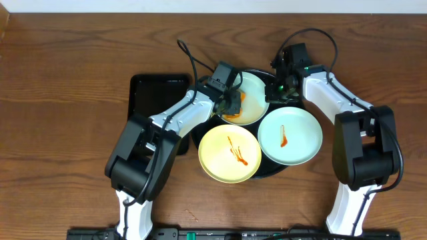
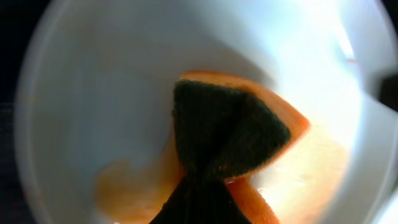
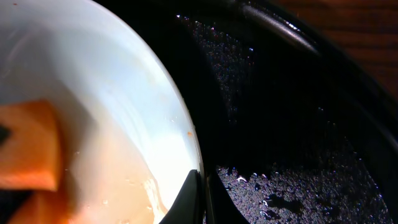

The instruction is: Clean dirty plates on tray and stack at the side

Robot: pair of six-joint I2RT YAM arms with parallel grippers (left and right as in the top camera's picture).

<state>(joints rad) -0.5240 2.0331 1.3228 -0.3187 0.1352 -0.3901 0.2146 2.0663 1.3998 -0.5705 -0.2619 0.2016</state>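
Note:
Three plates sit on the round black tray. The back mint plate holds an orange smear. My left gripper is shut on an orange sponge with a dark scouring side and presses it into that plate. My right gripper is shut on the same plate's right rim, one finger inside, one outside. The yellow plate and the second mint plate lie in front, each with red sauce streaks.
A smaller rectangular black tray lies left of the round tray, partly under my left arm. The wet floor of the round tray shows in the right wrist view. Brown wooden table all around.

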